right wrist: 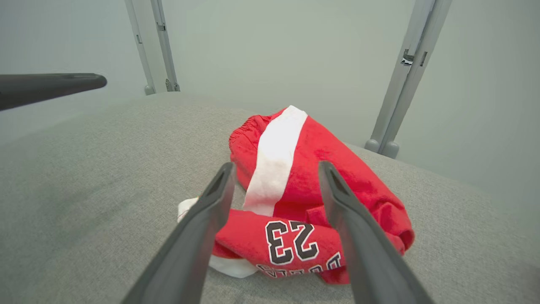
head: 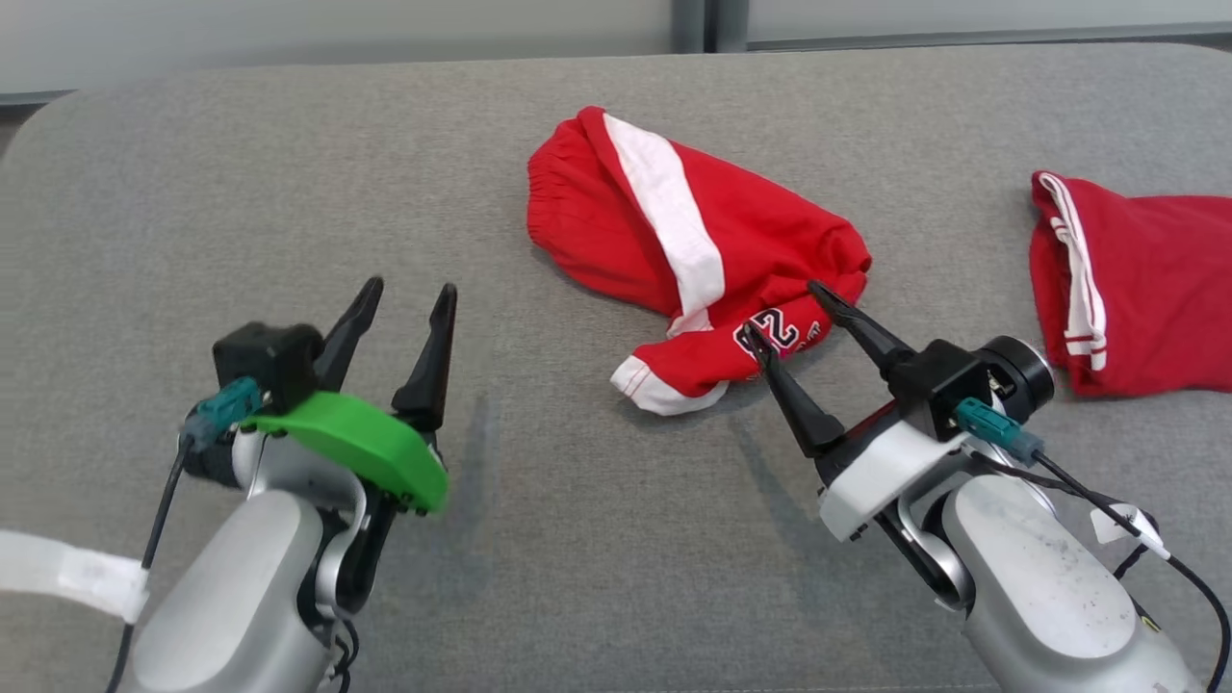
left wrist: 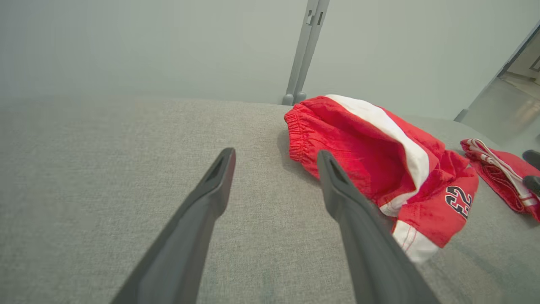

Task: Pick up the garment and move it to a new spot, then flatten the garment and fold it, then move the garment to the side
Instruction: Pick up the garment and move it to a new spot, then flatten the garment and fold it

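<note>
- Crumpled red fabric shorts (head: 693, 250), white side stripe, black "23": centre of grey woven surface (head: 577, 539).
- Right gripper (head: 782, 310): jaws wide, fingertips above the shorts' near edge, nothing gripped.
- Left gripper (head: 411, 287): jaws wide, empty, well left of the shorts.
- Second red cloth garment (head: 1145, 279), white stripes: far right.

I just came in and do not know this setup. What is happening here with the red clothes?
The robot seems about to pick up the crumpled red shorts on the grey padded surface. Its right pincer is open above their near edge, by the number 23; nothing is gripped yet. The left pincer hovers open to their left. A second red garment lies apart at the right.
</note>
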Tool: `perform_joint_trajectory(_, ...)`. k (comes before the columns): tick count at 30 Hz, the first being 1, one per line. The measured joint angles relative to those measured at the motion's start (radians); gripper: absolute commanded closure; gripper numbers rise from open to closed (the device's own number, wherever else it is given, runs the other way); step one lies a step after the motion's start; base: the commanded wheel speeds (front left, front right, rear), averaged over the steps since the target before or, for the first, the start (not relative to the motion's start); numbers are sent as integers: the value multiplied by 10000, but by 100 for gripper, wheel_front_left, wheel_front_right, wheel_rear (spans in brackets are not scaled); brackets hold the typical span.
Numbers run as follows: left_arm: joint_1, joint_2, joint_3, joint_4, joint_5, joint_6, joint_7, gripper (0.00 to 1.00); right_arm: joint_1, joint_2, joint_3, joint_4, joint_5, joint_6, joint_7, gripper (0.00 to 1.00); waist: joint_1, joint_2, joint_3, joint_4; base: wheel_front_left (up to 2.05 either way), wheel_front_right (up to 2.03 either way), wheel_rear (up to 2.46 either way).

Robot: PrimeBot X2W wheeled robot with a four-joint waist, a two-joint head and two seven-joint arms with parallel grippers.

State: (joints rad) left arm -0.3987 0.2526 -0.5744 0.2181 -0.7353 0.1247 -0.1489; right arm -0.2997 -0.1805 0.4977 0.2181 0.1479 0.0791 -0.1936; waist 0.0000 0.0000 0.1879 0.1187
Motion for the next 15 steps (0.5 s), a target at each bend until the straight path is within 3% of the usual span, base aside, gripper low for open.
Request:
perform_joint_trajectory(4, 699, -410, 280, -12, -267, 0, -339, 0, -244, 6, -15, 332, -174, -36, 487, 0, 0, 0, -91, 509, 0, 0, 0)
perform_joint_trajectory(7, 945, -696, 491, -71, -472, 0, -556, 0, -286, -2, -130, 755, -242, -286, 918, 0, 0, 0, -145, 881, 0, 0, 0)
perform_joint_trajectory(15, 1527, -667, 943, -251, -481, 0, -729, 0, -602, 194, -52, 1733, -399, -545, 1804, 0, 0, 0, -208, 1552, 0, 0, 0)
